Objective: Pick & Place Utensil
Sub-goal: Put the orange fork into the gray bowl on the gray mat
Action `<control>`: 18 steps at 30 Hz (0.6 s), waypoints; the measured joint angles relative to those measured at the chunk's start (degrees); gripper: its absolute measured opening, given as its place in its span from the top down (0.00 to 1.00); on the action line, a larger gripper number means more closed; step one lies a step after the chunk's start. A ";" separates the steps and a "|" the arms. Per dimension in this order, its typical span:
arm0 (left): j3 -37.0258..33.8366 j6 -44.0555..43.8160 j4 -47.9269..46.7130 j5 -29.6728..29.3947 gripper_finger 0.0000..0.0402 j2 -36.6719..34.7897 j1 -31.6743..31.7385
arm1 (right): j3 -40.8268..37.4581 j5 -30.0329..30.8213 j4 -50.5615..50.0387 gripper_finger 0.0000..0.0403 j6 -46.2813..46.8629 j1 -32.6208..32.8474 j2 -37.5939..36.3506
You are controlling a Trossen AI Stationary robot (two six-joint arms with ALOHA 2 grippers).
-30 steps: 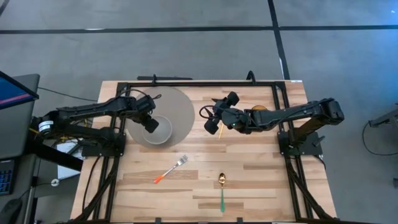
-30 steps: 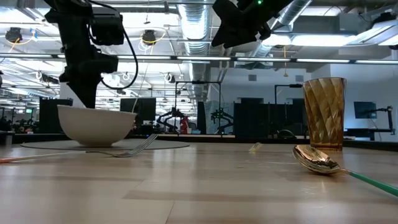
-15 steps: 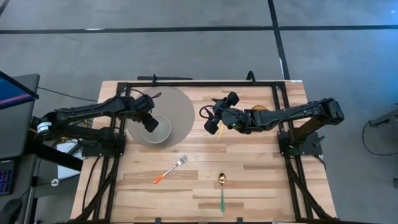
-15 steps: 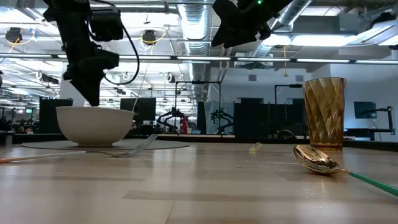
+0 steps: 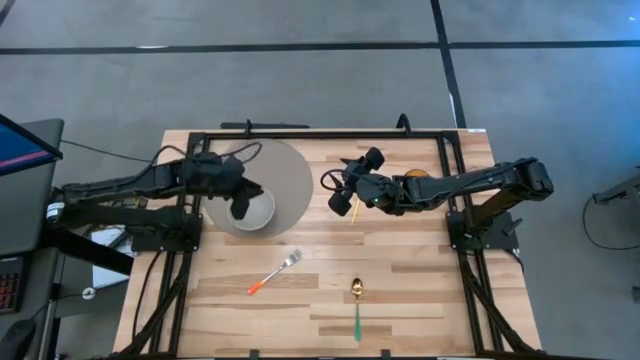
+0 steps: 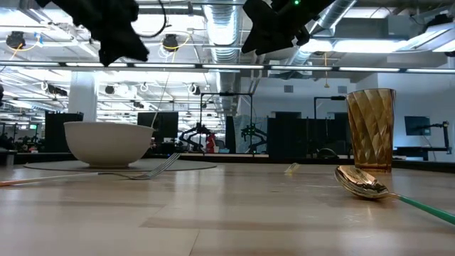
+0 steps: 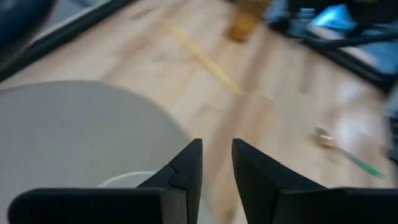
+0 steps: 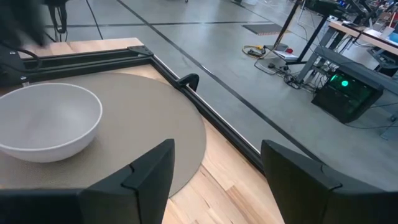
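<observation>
Fork (image 5: 277,273) lies bare on the worktop (image 5: 420,290), at about five o'clock from your left gripper (image 5: 240,205), which hangs over the white bowl (image 5: 255,210) on the round grey mat (image 5: 290,175). Its long axis runs from the orange handle at seven o'clock up to the tines at one o'clock, so you would want the fingers turned across that line. Your left arm looks the nearer one to it. A spoon (image 5: 357,300) with a green handle lies just beyond, bowl end toward twelve o'clock, roughly at six o'clock from your right gripper (image 5: 342,200), which hovers high with its fingers spread wide and nothing between them. An amber glass (image 6: 370,128) stands behind the spoon in the low view.

Your left gripper's fingers stand a little apart and hold nothing. A second ago that gripper was down at the bowl's rim; now it has risen well clear of the bowl and eased open. Neither utensil has moved.
</observation>
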 joint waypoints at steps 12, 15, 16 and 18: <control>0.00 9.87 9.72 -6.04 0.78 10.71 -22.52 | 0.00 -0.02 0.09 0.42 0.00 -0.02 0.00; 0.00 8.57 9.47 -5.64 0.78 15.31 -24.30 | 0.00 0.00 0.11 0.42 -0.02 -0.04 0.00; 0.00 7.24 9.22 -4.28 0.78 16.87 -24.55 | 0.00 0.00 0.15 0.42 -0.02 -0.04 0.00; 0.00 2.51 9.28 0.33 0.78 20.38 -24.68 | 0.00 0.00 0.20 0.42 -0.06 -0.04 0.00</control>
